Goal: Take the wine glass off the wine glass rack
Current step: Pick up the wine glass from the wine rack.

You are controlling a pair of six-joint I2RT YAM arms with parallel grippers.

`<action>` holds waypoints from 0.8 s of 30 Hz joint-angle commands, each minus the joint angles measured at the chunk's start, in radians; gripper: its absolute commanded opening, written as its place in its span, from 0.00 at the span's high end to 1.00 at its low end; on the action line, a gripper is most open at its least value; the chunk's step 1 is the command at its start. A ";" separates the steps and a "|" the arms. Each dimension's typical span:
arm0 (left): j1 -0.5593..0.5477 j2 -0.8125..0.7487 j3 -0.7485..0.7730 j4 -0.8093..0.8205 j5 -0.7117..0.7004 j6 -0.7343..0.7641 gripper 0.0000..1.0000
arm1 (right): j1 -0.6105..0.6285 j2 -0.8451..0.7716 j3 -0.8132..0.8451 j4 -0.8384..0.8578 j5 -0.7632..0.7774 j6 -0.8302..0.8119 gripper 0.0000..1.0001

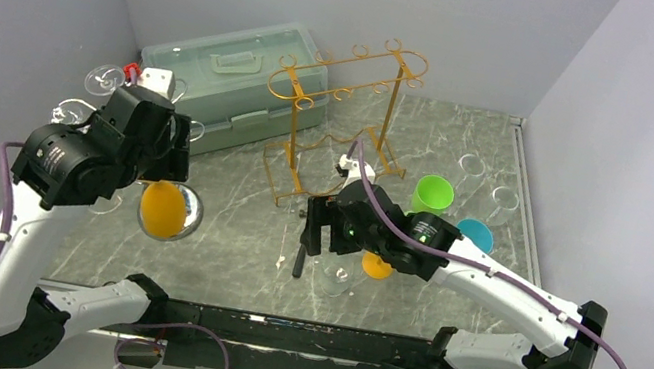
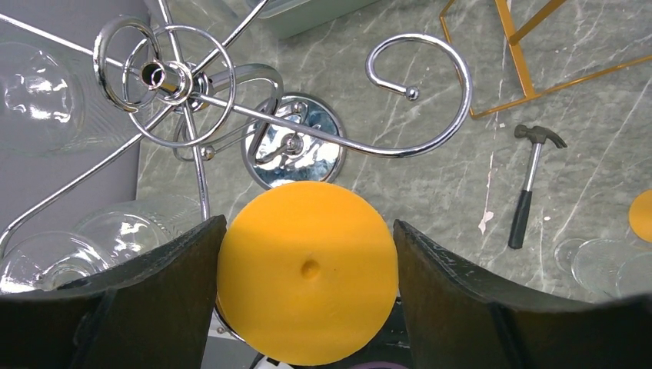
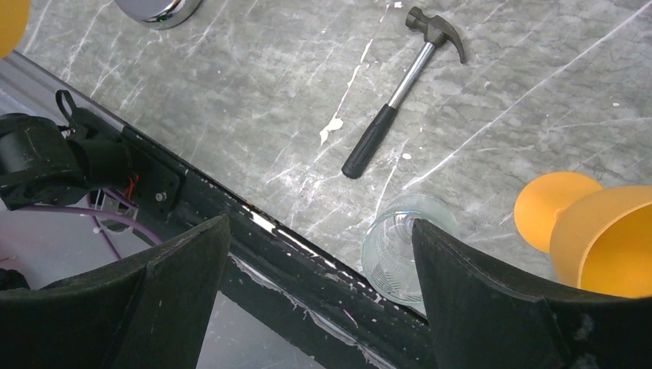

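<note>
An orange wine glass (image 2: 307, 277) shows me its round foot, filling the gap between the fingers (image 2: 154, 292) of my left gripper (image 2: 307, 231), which touch its rim on both sides. It hangs close beside the chrome wine glass rack (image 2: 184, 81), whose mirror base (image 2: 296, 150) lies below. In the top view the orange wine glass (image 1: 161, 208) is under my left gripper (image 1: 162, 186). Clear glasses (image 2: 38, 100) hang on the rack's left arms. Whether the orange glass still rests on a rack arm is hidden. My right gripper (image 3: 319, 231) is open above the middle of the table.
A small hammer (image 1: 300, 256) lies mid-table. By the right gripper stand a clear glass (image 3: 400, 254) and another orange glass (image 3: 607, 238). An empty gold rack (image 1: 348, 97), a pale green box (image 1: 235, 77), a green cup (image 1: 433, 193) and a blue cup (image 1: 475, 233) lie farther back.
</note>
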 commanded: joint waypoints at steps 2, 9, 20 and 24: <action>0.001 -0.007 0.040 0.004 0.034 0.016 0.42 | -0.002 -0.022 0.013 0.027 0.025 0.007 0.10; 0.001 -0.013 0.093 -0.014 0.054 0.021 0.44 | -0.001 -0.023 0.014 0.021 0.027 0.013 0.10; 0.001 -0.041 0.095 -0.053 0.040 0.001 0.46 | -0.002 -0.010 0.009 0.027 0.017 0.017 0.10; 0.001 -0.056 0.090 -0.061 0.030 -0.008 0.47 | -0.003 -0.009 0.008 0.032 0.013 0.019 0.10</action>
